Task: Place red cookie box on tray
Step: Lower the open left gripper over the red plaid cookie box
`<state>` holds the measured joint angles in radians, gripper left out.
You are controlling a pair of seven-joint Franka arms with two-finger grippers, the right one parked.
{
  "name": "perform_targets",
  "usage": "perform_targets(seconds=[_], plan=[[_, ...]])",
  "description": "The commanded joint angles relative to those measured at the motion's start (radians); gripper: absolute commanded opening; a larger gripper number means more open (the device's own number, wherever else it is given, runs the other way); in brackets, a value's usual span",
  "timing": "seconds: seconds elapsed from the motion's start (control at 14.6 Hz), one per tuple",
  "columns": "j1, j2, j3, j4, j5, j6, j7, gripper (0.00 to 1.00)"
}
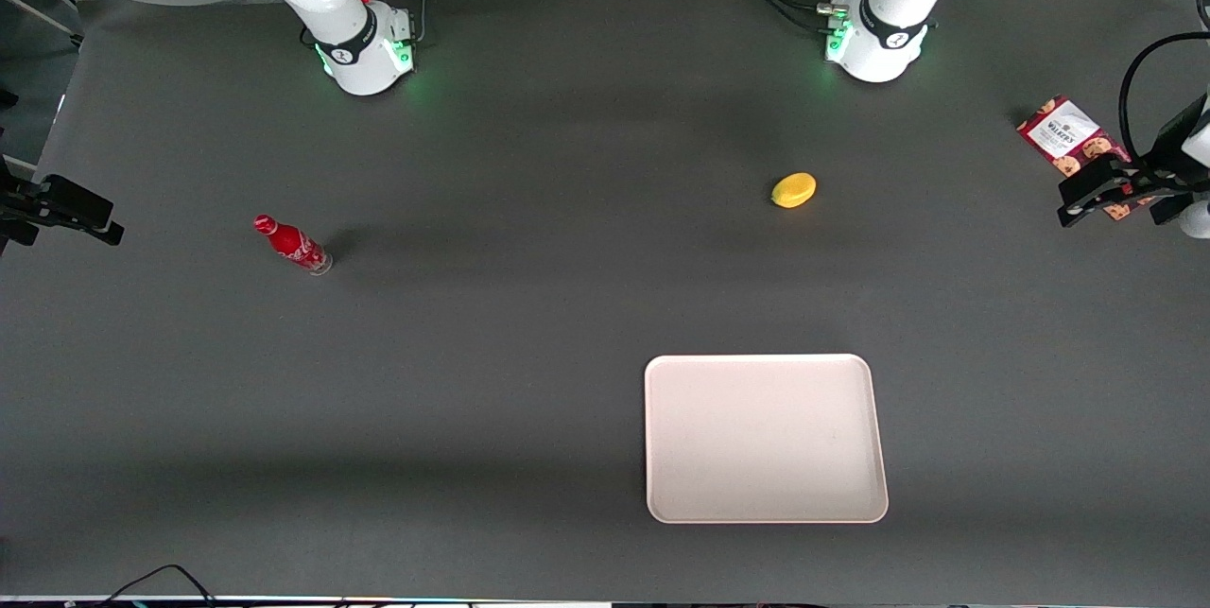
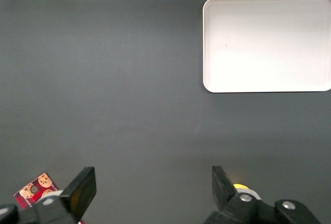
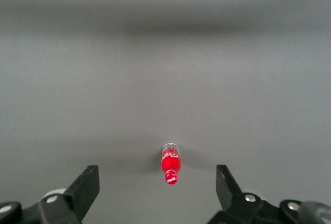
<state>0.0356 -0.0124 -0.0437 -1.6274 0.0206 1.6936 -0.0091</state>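
A: Front view first. Red cookie box (image 1: 1073,147) lies flat on the table at the working arm's end, white label end farther from the camera. Gripper (image 1: 1101,197) hangs over its nearer end, partly covering it. No contact that I can make out.

B: Tray (image 1: 766,438)?

A: Well apart from the box, nearer the camera and toward mid-table. Nothing on it. Lemon (image 1: 794,190) sits between the two, roughly; red soda bottle (image 1: 291,245) is off toward the parked arm's end.

B: Left wrist view?

A: Fingers (image 2: 83,189) spread wide, nothing between them. A corner of the red cookie box (image 2: 35,189) peeks past one finger; tray (image 2: 266,43) in sight ahead, lemon (image 2: 240,187) just visible by the other finger.

B: Right wrist view?

A: Only the red soda bottle (image 3: 170,164) on bare table. Nothing for the task.

B: Step, then?

A: Approach, I'd judge; box not yet grasped. Next calls for centring over the narrow width and descending before closing.
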Motion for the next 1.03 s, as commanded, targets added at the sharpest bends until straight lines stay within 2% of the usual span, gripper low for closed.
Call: perform_targets(seconds=[0.0, 0.27, 0.62, 0.75, 0.96], plan=[[-0.002, 0.005, 0.002, 0.017, 0.01, 0.001, 0.015, 1.0], [0.004, -0.006, 0.024, -0.005, 0.013, -0.047, 0.011, 1.0], [0.003, -0.009, 0.244, -0.115, 0.007, -0.085, 0.011, 1.0], [0.004, -0.032, 0.332, -0.219, 0.012, -0.02, 0.017, 1.0], [0.036, -0.077, 0.427, -0.421, 0.021, 0.17, 0.087, 1.0]])
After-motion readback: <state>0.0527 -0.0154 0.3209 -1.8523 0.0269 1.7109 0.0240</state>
